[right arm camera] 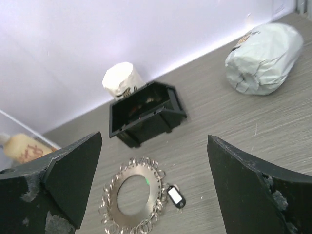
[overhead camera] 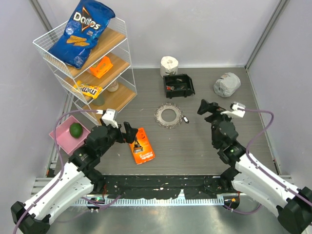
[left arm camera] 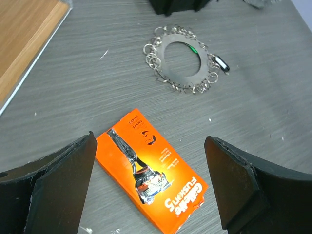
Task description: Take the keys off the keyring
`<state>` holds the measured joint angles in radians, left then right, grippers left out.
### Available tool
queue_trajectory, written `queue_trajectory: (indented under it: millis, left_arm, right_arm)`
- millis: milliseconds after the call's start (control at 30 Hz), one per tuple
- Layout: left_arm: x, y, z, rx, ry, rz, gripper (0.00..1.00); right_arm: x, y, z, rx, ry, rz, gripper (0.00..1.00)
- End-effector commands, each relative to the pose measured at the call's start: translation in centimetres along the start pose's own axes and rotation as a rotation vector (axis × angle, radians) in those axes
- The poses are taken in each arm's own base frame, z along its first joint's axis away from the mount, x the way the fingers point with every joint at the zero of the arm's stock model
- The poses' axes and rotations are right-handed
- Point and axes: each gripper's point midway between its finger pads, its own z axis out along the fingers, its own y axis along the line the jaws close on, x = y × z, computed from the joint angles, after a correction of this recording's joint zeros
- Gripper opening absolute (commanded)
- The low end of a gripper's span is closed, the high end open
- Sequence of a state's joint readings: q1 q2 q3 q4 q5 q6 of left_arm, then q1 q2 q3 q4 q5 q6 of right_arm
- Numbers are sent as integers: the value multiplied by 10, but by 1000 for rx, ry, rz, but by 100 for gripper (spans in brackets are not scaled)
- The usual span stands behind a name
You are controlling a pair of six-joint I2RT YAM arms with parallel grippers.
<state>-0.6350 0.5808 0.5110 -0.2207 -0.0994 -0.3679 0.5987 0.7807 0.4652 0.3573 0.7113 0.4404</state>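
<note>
A: Left gripper (left arm camera: 149, 146) is hanging with its jaws spread wide, nothing between them. It's hovering over the orange razor box (left arm camera: 153, 168), which is lying flat on the table (overhead camera: 190, 148). Both fingers are getting cut off by the bottom edge of the wrist view.

B: Right gripper (right arm camera: 154, 141)?

A: Also gaping wide and gripping nothing. It's floating above the table, well apart from the left one. Its fingers are running out of frame at the lower corners too.

B: Where's the keyring (left arm camera: 181, 79) sitting?

A: It's lying flat on the table mid-scene, between the two grippers and further out, just in front of the black tray (overhead camera: 178, 85). Neither gripper is touching it.

B: And the keys (left arm camera: 221, 63)?

A: Hard to sort out. Small wire loops are fringing the ring's outer edge. A dark tag with a pale face is lying at the ring's right side, touching those loops; I can't tell whether it's hooked on. A green fleck is showing at the inner rim. From the top camera everything is blurring into a speckled band.

B: Anything else obscured?

A: The tray's contents are too dark to make out; something red and some small greyish pieces are showing from the top camera, but I can't tell what they are. The white roll (right arm camera: 122, 80) is standing behind the tray, its base hidden by it. A crumpled grey bag (right arm camera: 263, 58) is lying off to the right, and something pale is blurring out at the left edge of the right wrist view.
</note>
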Motion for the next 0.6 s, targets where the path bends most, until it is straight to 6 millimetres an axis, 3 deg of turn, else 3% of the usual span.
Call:
queue_trajectory:
  millis: [0, 133, 400, 567]
  left_arm:
    - [-19, 14, -4, -106, -132, -200, 100]
    - [-16, 24, -9, -143, -193, -236, 100]
    - [-7, 34, -10, -147, -288, -307, 100]
    - [-4, 30, -8, -124, -278, -310, 100]
  right_arm:
    - [-21, -30, -14, 68, -160, 112, 95]
    - [-28, -45, -23, 90, -222, 135, 96]
    - [-20, -42, -17, 88, -194, 81, 96]
    - [-11, -40, -13, 82, -173, 25, 95]
